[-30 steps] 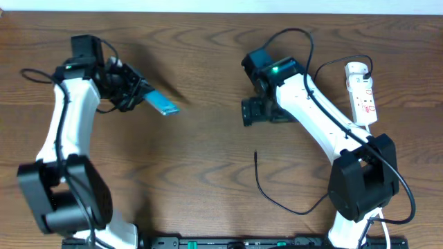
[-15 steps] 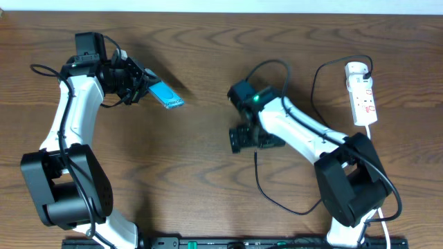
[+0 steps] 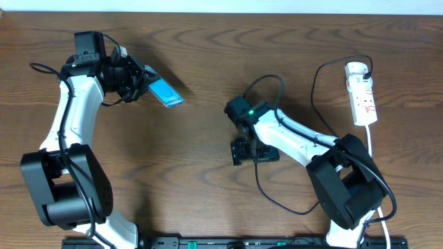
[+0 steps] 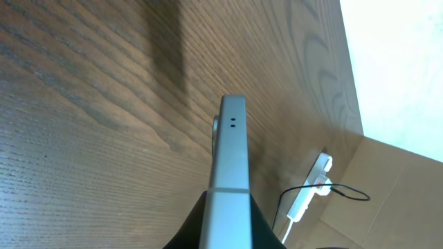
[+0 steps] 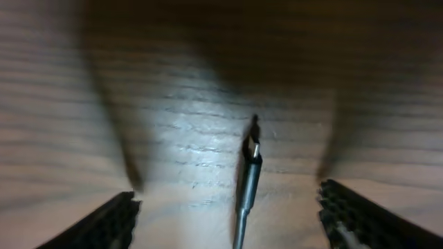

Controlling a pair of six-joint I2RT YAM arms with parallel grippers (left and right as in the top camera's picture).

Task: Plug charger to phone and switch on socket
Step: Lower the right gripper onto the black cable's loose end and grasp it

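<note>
My left gripper point(image 3: 142, 88) is shut on the phone point(image 3: 166, 95), a light-blue slab held edge-up above the table at the upper left. In the left wrist view its silver edge point(image 4: 230, 166) runs up between the fingers. The charger's black cable point(image 3: 266, 194) loops across the table's middle. Its plug tip point(image 5: 253, 149) lies flat on the wood between my right gripper's open fingers point(image 5: 232, 214). The right gripper point(image 3: 255, 151) is low over that tip in the overhead view. The socket point(image 3: 363, 93) is a white power strip at the far right.
The socket's white cord point(image 3: 371, 149) runs down the right edge. The black cable point(image 3: 318, 79) also loops up near the strip. The strip shows small in the left wrist view point(image 4: 309, 190). A cardboard surface point(image 4: 387, 194) lies beyond the table.
My right gripper moved back and left, coming down over the cable's plug tip. The left arm shifted the phone slightly a second ago and has since held still.
</note>
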